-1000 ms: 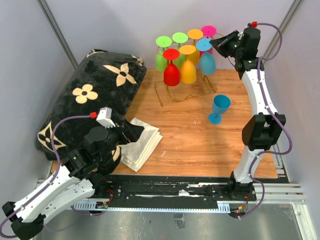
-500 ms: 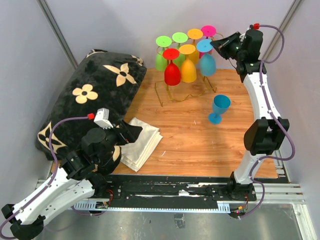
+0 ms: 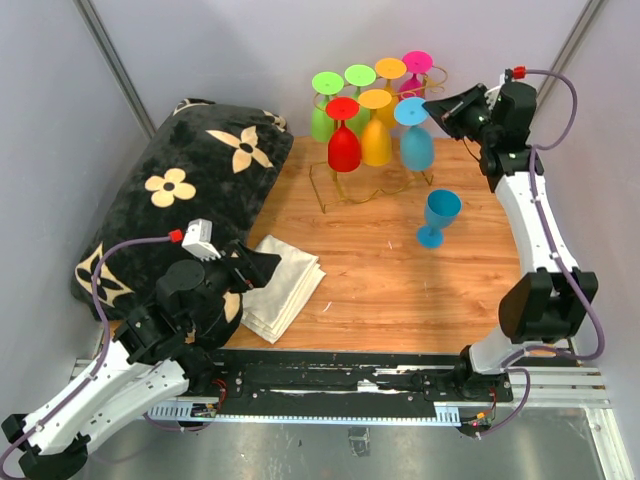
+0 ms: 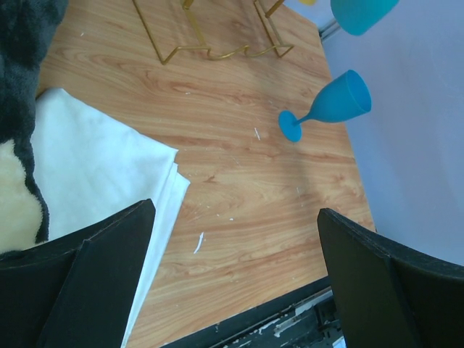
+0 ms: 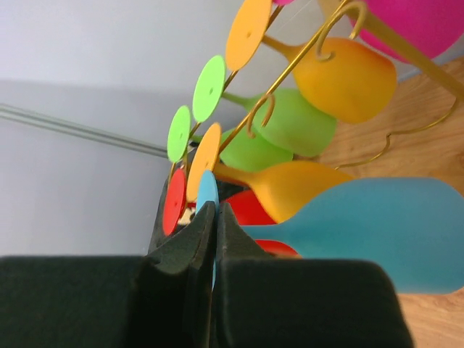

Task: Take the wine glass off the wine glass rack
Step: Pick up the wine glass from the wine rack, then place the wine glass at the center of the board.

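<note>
The gold wine glass rack point(image 3: 362, 190) stands at the back of the table with red, orange, green and pink glasses hanging upside down from it. My right gripper point(image 3: 437, 107) is shut on the foot disc of an upside-down blue wine glass point(image 3: 415, 145) at the rack's right end. In the right wrist view the fingertips point(image 5: 203, 217) pinch the thin blue foot, the blue wine glass bowl point(image 5: 377, 232) lies to the right, and the rack's hooks point(image 5: 262, 114) curl above. My left gripper point(image 3: 265, 265) is open well above the near left of the table, holding nothing point(image 4: 235, 210).
A second blue glass point(image 3: 437, 215) stands upright on the wood, right of the rack, also seen as the blue glass point(image 4: 330, 105) in the left wrist view. A folded white cloth point(image 3: 280, 285) lies near left. A black flowered cushion point(image 3: 190, 200) fills the left side.
My right arm has swung right and toward the near side, carrying the blue glass a little out from the rack. The left arm has barely moved.
</note>
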Tool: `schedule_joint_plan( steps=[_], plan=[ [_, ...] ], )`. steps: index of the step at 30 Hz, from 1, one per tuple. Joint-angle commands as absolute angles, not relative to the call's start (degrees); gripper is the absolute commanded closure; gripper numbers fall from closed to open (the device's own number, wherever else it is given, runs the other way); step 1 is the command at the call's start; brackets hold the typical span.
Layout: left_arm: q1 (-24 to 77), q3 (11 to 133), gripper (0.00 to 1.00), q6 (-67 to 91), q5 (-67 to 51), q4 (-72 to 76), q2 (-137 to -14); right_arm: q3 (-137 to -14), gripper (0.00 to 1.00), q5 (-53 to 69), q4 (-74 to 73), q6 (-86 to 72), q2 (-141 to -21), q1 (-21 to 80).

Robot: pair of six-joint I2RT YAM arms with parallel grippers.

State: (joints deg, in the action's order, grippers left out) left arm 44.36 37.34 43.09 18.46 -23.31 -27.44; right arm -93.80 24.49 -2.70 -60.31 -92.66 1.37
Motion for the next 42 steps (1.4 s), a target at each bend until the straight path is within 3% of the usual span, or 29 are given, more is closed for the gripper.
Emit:
schedule_joint_plan(
  steps=[1,13,22,29,42],
  plan=[
    [44.03,37.41,0.00,43.80,18.97,-21.95,-26.74,-88.54,0.99,29.39,1.88,-58.13,-84.55,-0.44],
    [44.03,43.86,0.00,39.86,21.44,-18.44,-31.05,-64.14,0.99,44.17,8.76,-57.21,-61.21,0.23],
    [44.03,51.25,0.00,37.71,22.78,-16.15,-36.22,-63.70,0.99,50.64,-0.64,-49.68,-52.65,4.85],
    [44.01,47.22,0.00,38.82,13.89,-9.39,-34.37,-52.97,0.99,48.77,-3.75,-45.26,-46.23,14.15],
    [43.95,43.51,0.00,38.96,-0.98,0.99,-39.53,-52.70,0.99,51.41,-9.48,-38.12,-45.91,17.91]
  ],
)
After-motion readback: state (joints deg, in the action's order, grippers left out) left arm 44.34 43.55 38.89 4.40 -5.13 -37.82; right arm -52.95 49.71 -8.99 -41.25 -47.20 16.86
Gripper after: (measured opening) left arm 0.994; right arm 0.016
